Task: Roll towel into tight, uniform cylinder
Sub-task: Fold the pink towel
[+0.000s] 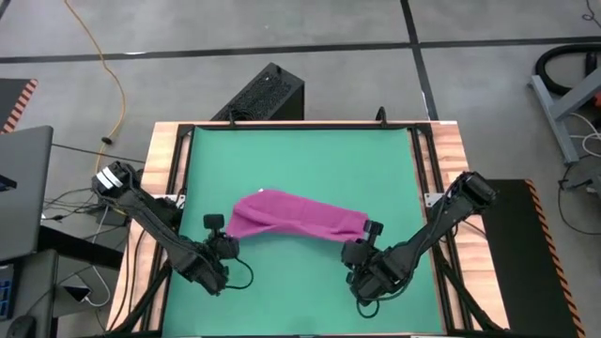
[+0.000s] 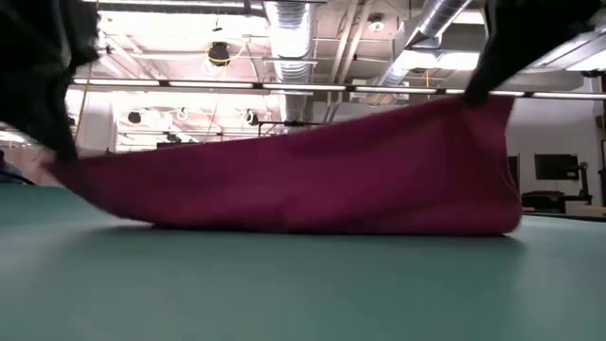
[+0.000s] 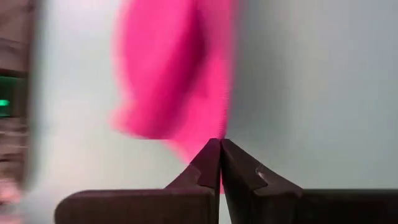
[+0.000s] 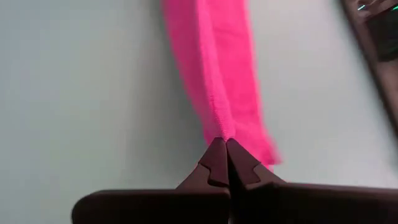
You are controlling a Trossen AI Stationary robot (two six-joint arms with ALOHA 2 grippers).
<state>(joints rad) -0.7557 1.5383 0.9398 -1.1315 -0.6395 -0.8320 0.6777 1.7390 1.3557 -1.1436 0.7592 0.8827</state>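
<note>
The magenta towel [image 1: 296, 216] lies bunched across the middle of the green mat [image 1: 300, 160], a long band running left to right. My left gripper [image 1: 234, 237] is shut on its left end and my right gripper [image 1: 362, 237] on its right end. In the low view the towel [image 2: 312, 180] stretches between the two, its upper edge raised and higher on the right. Its lower edge [image 2: 312, 227] rests on the mat. A small white tag shows at its far edge, near the left end. My left gripper pinches the towel's left end [image 3: 220, 132] between its two shut fingers, slanting down from the near left. That end is raised a little; the cloth beyond spreads onto the mat. One layer or several, I cannot tell. My right gripper pinches a folded ridge at the towel's right end [image 4: 222, 129] between its two shut fingers, slanting down from the near right. The fingers lie along the band. This end [image 2: 488, 109] is lifted clear of the mat, and the cloth runs fairly taut toward the other gripper.
The mat sits in a wooden table frame [image 1: 441, 188] with black rails along both sides. A black box [image 1: 268, 94] stands beyond the far edge and a laptop [image 1: 19, 188] lies off the left side. Bare mat lies far and near of the towel.
</note>
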